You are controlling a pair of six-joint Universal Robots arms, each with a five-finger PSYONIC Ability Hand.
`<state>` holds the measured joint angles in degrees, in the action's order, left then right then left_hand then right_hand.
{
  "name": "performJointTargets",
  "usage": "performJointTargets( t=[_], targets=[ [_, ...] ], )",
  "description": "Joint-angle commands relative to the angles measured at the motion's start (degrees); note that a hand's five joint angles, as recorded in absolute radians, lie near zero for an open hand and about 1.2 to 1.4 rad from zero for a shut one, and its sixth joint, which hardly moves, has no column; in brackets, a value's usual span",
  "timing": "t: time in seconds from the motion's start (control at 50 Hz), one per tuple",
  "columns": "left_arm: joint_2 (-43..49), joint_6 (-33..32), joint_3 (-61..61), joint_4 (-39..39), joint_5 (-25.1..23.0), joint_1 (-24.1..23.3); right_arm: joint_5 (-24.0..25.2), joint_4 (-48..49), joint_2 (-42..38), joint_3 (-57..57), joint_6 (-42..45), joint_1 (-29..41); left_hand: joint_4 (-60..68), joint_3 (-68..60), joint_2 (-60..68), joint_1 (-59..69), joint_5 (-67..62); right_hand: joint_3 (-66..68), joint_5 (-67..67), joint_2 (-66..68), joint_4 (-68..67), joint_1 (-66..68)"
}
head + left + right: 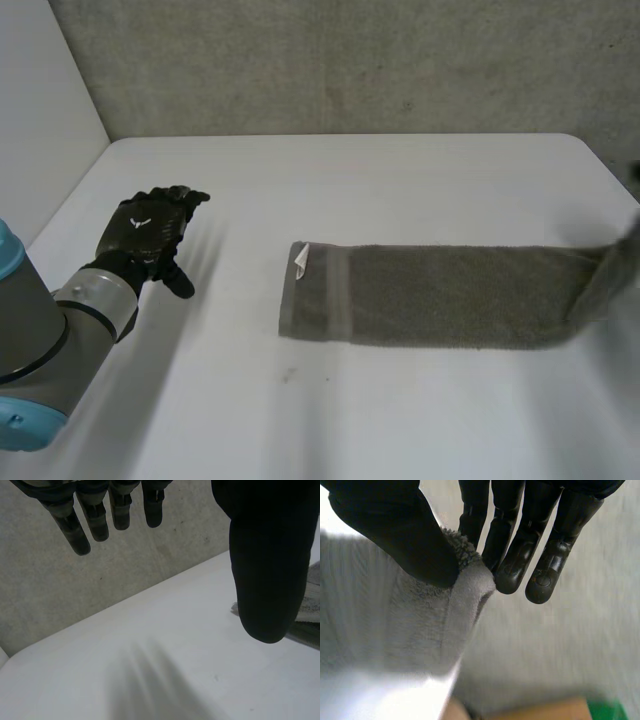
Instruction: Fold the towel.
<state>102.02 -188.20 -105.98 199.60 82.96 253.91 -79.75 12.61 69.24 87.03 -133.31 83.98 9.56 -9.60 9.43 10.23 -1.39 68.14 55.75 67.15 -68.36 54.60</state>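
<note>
Finger-thumb pinch by right hand (395, 530) on towel (450, 295) end, frame right; left hand (145, 235) slack. Carry level onto tagged hem (318, 295).

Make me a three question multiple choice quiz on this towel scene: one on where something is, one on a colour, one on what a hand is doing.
1. Where on the towel is its white label?
A) at the end nearest the left hand
B) in the middle of the towel
C) at the end farthest from the left hand

2. What colour is the towel?
A) blue
B) grey
C) red

3. What is the right hand doing?
A) lying flat on the towel's middle
B) hanging open, holding nothing
C) pinching the towel's end between thumb and fingers

Answers:
1 A: the head view shows the label at the end facing the left hand.
2 B: it is grey in the head and right wrist views.
3 C: the right wrist view shows cloth caught between thumb and fingers.
</note>
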Motion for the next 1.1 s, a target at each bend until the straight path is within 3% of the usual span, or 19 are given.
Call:
performJointTargets(
  t=[0.02,0.1,0.18,0.38,0.4,0.42,0.44,0.46,0.48,0.58,0.62,0.72,0.84,0.92,1.0,1.04,1.06,1.1],
  targets=[
    [-0.3,0.0,-0.1,0.0,0.0,-0.1,0.3,0.8,1.3,-1.9,-4.8,21.9,0.4,-0.4,0.6,-0.2,1.4,11.9,14.3,12.9,-11.6,25.4],
    [-0.3,0.0,-0.2,0.0,0.0,-0.1,0.1,0.8,-3.2,-4.4,-6.8,35.8,0.4,-0.4,0.6,-0.2,1.4,11.9,14.3,12.9,-11.6,25.4],
    [-0.3,0.0,-0.5,0.0,0.0,-0.1,0.1,0.4,-10.1,-6.6,-9.5,44.1,0.4,-0.4,0.6,-0.2,1.4,11.9,14.3,12.9,-11.6,25.4],
    [-0.3,-0.1,-0.8,0.0,0.0,-0.1,0.0,-1.1,-18.3,-9.0,-12.8,49.6,0.4,-0.4,0.6,-0.2,1.4,11.9,14.3,12.9,-11.6,25.4],
    [-0.3,-0.1,-0.8,0.0,0.0,-0.2,0.0,-1.4,-18.0,-9.0,-13.5,49.5,0.4,-0.4,0.6,-0.2,1.4,3.3,5.7,4.3,-3.0,16.8],
    [-0.3,-0.1,-0.8,0.0,0.0,-0.2,0.0,-1.4,-18.0,-9.0,-13.6,49.5,0.4,-0.4,0.6,-0.2,1.4,3.2,5.6,4.2,-3.0,16.7],
    [-0.3,-0.1,-0.8,0.0,0.0,-0.3,-0.1,-1.8,-17.3,-9.0,-14.9,49.3,0.4,-0.4,0.6,-0.2,1.4,-29.5,-27.1,-28.5,29.7,-15.9],
    [-0.3,-0.1,-0.8,0.0,0.0,-0.3,-0.1,-1.8,-17.3,-9.0,-15.0,49.3,0.4,-0.4,0.6,-0.2,1.4,-29.8,-27.4,-28.8,30.0,-16.3],
    [-0.3,-0.1,-0.8,0.0,-0.1,-0.3,-0.5,-2.0,-16.2,-9.0,-16.5,49.1,0.4,-0.4,0.6,-0.2,1.4,-58.1,-55.7,-57.1,58.4,-44.6],
    [-0.3,-0.1,-0.8,0.0,-0.1,-0.4,-0.6,-2.9,-10.6,-8.2,-22.4,45.0,0.4,-0.4,0.6,-0.2,1.4,-58.1,-55.7,-57.1,58.4,-44.6],
    [-0.2,0.0,-0.8,0.0,0.0,-0.4,-0.4,-4.8,-6.8,-6.1,-26.7,39.3,0.4,-0.4,0.6,-0.2,1.4,-58.1,-55.7,-57.1,58.4,-44.6],
    [-0.3,-0.1,-0.8,0.0,0.0,-0.8,0.8,-8.4,-2.4,-1.0,-30.7,32.5,0.4,-0.4,0.6,-0.2,1.4,-58.1,-55.7,-57.1,58.4,-44.6],
    [-0.3,0.0,-0.8,-0.1,-0.2,-1.5,3.4,-9.4,-0.2,7.1,-29.6,24.6,0.4,-0.4,0.6,-0.2,1.4,-58.1,-55.7,-57.1,58.4,-44.6],
    [-0.2,0.1,-0.3,-0.1,-0.2,-3.7,8.2,-7.3,3.3,16.4,-26.5,15.9,0.4,-0.4,0.6,-0.2,1.4,-58.1,-55.7,-57.1,58.4,-44.6],
    [-0.2,0.1,0.1,0.0,-0.1,-4.9,11.9,-3.9,3.4,21.3,-24.6,10.6,0.4,-0.4,0.6,-0.2,1.4,-49.5,-47.1,-48.5,49.7,-35.9],
    [-0.2,0.1,0.2,0.0,0.0,-5.6,15.0,-0.6,3.4,24.2,-23.6,7.7,0.4,-0.4,0.6,-0.2,1.4,-31.1,-28.7,-30.1,31.3,-17.5],
    [-0.2,0.1,0.2,0.0,0.0,-5.6,15.0,-0.6,3.4,24.2,-23.6,7.7,0.4,-0.4,0.6,-0.2,1.4,-31.0,-28.6,-30.0,31.2,-17.4],
    [-0.2,0.1,0.1,0.0,0.1,-6.1,15.9,2.3,2.5,24.7,-23.2,7.2,0.4,-0.4,0.6,-0.2,1.4,-1.4,1.0,-0.4,1.6,12.2]
  ],
)
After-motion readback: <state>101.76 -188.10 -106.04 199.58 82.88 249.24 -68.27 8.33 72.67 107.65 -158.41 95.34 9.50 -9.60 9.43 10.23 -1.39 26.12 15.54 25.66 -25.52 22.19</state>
